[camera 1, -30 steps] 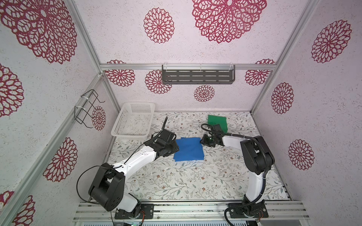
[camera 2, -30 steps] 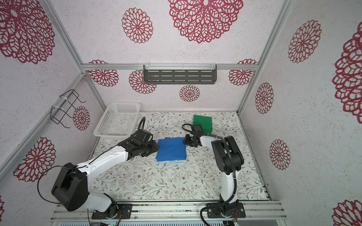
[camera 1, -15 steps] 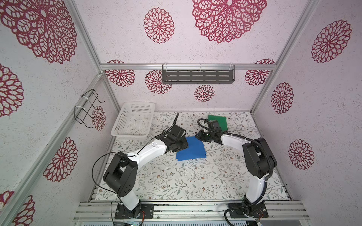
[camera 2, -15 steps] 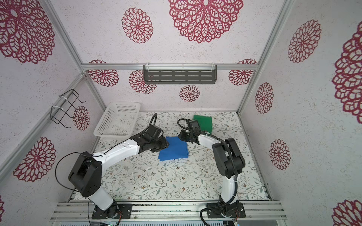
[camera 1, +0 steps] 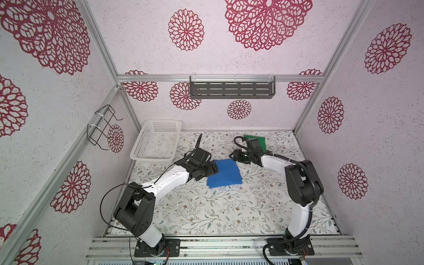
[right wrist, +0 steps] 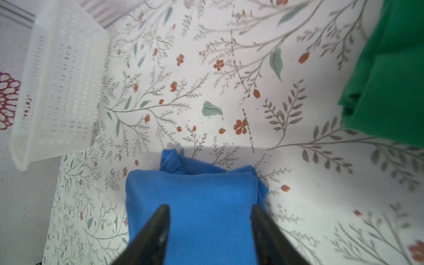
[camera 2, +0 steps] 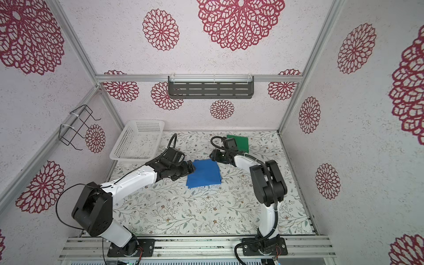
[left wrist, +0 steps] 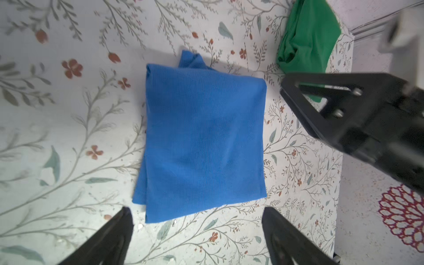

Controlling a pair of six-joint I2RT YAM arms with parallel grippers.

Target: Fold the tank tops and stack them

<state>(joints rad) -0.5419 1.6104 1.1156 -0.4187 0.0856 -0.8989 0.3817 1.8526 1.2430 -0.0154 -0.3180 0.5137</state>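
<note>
Blue tank top [camera 1: 224, 173], folded flat, nearly square

I see a plain blue tank top [camera 1: 224, 173], a green tank top [camera 1: 261, 142], a white perforated basket [camera 1: 142, 142] and a floral-print table [camera 1: 206, 206]

In both top views my right arm [camera 1: 273, 161] hides part of the green top [camera 1: 262, 142], and the gap in my left hand [camera 1: 214, 167] is too small and dark to judge. From the right wrist, the edge cuts off the green top, the blue top [right wrist: 206, 183], the blurred basket [right wrist: 57, 91] and my right hand [right wrist: 209, 207]. From the left wrist, that hand is blurred and covers some green.
</note>
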